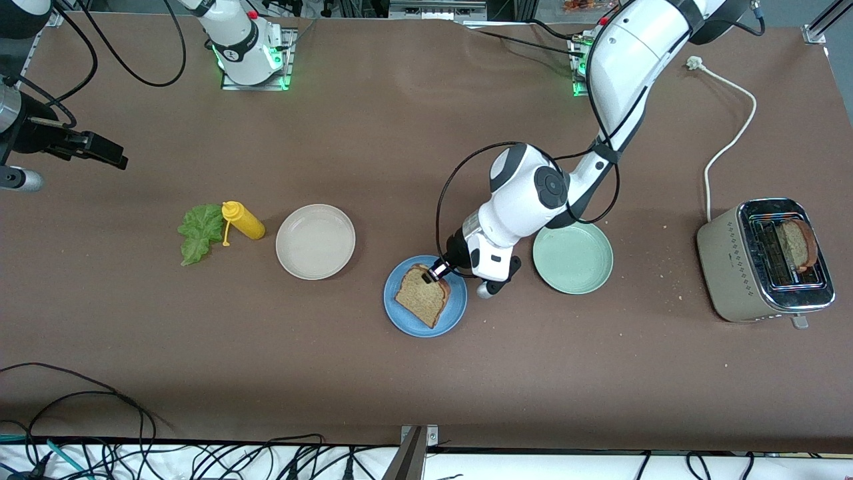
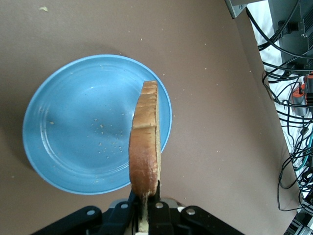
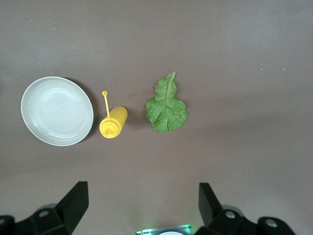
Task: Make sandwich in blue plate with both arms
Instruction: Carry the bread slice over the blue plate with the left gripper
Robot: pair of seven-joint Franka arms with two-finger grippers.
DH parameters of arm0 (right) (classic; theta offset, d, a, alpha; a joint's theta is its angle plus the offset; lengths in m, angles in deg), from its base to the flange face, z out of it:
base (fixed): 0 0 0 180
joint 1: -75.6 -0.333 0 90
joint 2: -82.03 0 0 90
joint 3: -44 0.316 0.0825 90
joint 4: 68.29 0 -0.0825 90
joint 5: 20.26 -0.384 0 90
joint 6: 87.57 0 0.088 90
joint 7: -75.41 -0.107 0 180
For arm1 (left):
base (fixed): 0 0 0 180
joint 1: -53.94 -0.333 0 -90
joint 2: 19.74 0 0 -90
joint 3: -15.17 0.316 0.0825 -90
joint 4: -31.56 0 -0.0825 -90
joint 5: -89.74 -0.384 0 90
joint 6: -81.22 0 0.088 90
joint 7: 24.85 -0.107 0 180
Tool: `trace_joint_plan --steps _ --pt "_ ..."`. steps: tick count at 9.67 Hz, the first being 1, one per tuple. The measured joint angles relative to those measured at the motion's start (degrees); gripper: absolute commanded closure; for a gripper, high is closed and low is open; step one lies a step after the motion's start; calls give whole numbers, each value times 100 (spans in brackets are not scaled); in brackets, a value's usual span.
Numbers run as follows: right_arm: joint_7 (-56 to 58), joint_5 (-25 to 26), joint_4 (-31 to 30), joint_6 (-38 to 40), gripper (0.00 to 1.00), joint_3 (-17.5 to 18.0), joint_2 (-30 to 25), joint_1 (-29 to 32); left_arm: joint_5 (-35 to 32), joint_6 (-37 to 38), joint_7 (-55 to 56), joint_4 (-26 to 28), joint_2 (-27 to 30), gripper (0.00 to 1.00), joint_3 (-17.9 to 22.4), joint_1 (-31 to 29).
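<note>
Brown paper covers the whole table (image 1: 373,147), and black cables hang along the edge closest to the front camera. Two white robot arms have their bases at the top of the front view.

The left arm (image 1: 620,73) reaches down over the blue plate (image 1: 454,313). The left gripper (image 1: 436,272) is pinching a slice of bread (image 1: 422,295) by its crust. In the left wrist view the bread slice (image 2: 145,147) stands on its edge between the black fingers (image 2: 159,200), right over the blue plate (image 2: 73,127). A few crumbs lie on the plate. I cannot tell if the bread touches the plate.

The right arm (image 1: 236,40) waits up high, toward its own end of the table. The right gripper (image 3: 142,203) has its fingers spread wide apart and holds nothing. Its camera looks toward the lettuce leaf (image 3: 167,105), the yellow bottle (image 3: 112,122) and the beige plate (image 3: 57,111).

On the table, the lettuce leaf (image 1: 198,232) lies just beside the yellow bottle (image 1: 242,220), which lies on its side. The beige plate (image 1: 315,241) sits between the bottle and the blue plate. A pale green plate (image 1: 578,263) sits near the blue plate, toward the left arm's end. A toaster (image 1: 765,260) stands at that end too, with another slice (image 1: 798,244) poking out of its slot. A white cord (image 1: 733,133) runs away from the toaster.
</note>
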Motion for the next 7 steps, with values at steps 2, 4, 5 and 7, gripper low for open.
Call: trace_joint_plan --steps 2,4,5,7 --pt "0 0 0 1 0 0 0 0 0 0 0 -259 -229 100 40 72" --pt "0 0 0 0 0 0 0 0 0 0 0 -348 -371 100 62 139" --pt "0 0 0 -4 0 0 2 0 0 -1 0 -362 -428 100 62 155" --pt "0 0 0 -14 0 0 31 0 0 -2 0 -422 -521 100 63 178"
